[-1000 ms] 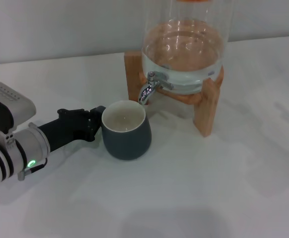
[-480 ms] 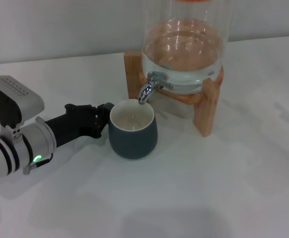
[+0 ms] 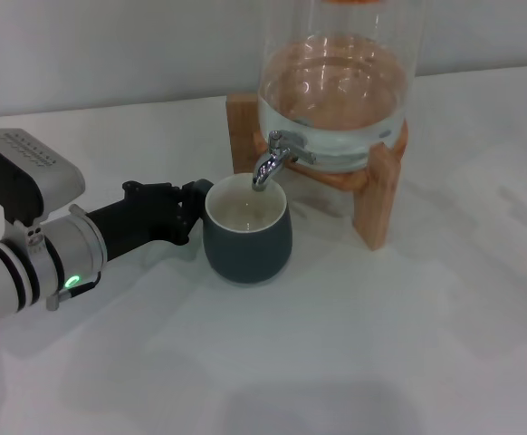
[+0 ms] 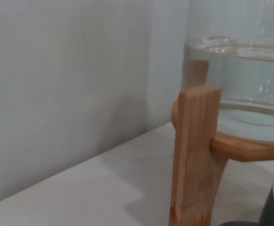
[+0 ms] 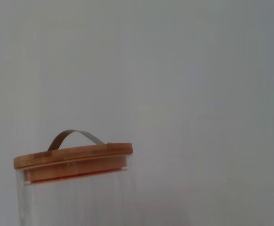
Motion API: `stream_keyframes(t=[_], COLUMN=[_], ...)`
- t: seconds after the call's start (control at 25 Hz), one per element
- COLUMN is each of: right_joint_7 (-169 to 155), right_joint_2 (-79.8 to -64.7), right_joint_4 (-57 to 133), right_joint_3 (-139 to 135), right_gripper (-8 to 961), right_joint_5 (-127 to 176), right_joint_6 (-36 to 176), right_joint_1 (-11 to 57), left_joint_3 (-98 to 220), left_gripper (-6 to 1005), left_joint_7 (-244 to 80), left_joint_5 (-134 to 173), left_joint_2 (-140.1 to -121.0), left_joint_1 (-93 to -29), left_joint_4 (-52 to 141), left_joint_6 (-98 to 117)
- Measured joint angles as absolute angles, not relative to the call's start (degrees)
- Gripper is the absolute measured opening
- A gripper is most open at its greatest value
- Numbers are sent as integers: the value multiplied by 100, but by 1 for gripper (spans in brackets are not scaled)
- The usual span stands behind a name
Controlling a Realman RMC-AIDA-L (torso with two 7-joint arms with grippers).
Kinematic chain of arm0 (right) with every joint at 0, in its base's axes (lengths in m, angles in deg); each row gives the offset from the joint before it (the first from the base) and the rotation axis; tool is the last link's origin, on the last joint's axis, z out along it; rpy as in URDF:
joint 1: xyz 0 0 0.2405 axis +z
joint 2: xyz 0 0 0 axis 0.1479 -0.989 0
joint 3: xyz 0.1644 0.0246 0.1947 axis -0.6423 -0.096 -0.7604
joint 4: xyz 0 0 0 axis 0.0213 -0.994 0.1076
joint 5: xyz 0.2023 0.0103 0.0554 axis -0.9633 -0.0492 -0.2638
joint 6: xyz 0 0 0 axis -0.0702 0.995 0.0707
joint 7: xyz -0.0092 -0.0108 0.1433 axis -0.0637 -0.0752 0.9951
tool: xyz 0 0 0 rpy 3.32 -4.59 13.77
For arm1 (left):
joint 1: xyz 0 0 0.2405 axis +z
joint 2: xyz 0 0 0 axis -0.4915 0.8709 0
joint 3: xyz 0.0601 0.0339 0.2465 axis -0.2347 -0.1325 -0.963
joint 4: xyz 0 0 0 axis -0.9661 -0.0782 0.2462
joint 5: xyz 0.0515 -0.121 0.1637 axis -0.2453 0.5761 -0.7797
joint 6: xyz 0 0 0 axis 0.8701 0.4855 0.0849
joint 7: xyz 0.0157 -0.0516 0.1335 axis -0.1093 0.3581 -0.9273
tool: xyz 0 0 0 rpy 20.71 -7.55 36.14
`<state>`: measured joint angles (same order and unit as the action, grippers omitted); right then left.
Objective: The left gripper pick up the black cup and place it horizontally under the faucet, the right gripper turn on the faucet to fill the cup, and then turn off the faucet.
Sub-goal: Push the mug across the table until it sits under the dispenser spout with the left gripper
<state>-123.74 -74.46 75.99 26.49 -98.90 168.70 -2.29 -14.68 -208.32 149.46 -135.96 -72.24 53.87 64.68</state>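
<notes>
Surface: we see a plain white tabletop (image 3: 354,344), and the wooden stand (image 3: 377,195) sits on it toward the back.
Room: a bare pale wall (image 3: 110,54) runs right behind the stand, meeting the tabletop in a straight edge.
Left gripper: the left gripper (image 3: 194,210) reaches in level from the left of the stand, green light glowing on its white-grey wrist, black fingers pressed up against the left side of the black cup (image 3: 247,231).
Grip: we read it as closed on the black cup at the handle side, though the handle itself is hidden behind the fingers.
Right gripper: not visible from the head; its wrist camera only looks across at the jar's top.
Black cup: upright on the tabletop, just in front of the stand's left leg, its mouth directly below the faucet (image 3: 273,159).
Cup contents: we see a cream-white inside; whether any water lies in it we cannot tell.
Faucet: chrome spout curving down over the cup's rim, apart from it, no stream showing.
Glass jar: the clear glass jar (image 3: 336,91) rests in the stand, holding water.
Lid: a wooden lid (image 5: 73,157) with a thin metal strap handle (image 5: 76,136) caps the jar.
Left wrist view: the stand's leg stands close, with the cup's rim just at the corner.
</notes>
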Motion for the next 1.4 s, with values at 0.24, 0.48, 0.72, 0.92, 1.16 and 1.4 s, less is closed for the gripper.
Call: stream_keyframes(t=[0.24,0.48,0.72,0.92,1.16,1.4], right_joint_7=[-12374,-12374,-12374,-12374,-12374,-12374], right_joint_2=[-7446,-7446,-7446,-7446,-7446,-7446], right_joint_4=[7599,7583,7540,7529,7520,7520], right_joint_3=[2647,2652,2655,2654,2641,2639], right_gripper=[740,740,740,740,740,740], right_joint_5=[-9890,-9890,-9890,-9890,-9890,-9890], right_joint_6=[16870,16870,16871,16877,16880,16887], right_joint_1=[-226,-226,-226,-227,-236,-240], left_joint_3=[-1468,-1469,-1477,-1598,-1614,-1625], left_gripper=[106,105,106,106,106,107], left_joint_7=[-20832,-20833,-20857,-20864,-20851,-20850], left_joint_5=[14952,14952,14950,14945,14946,14947], left_joint_2=[-13604,-13604,-13602,-13609,-13608,-13605], left_joint_1=[-7244,-7259,-7239,-7231,-7182,-7173], left_joint_4=[5452,5454,5454,5455,5455,5433], left_joint_6=[6442,6326,6321,6319,6318,6318])
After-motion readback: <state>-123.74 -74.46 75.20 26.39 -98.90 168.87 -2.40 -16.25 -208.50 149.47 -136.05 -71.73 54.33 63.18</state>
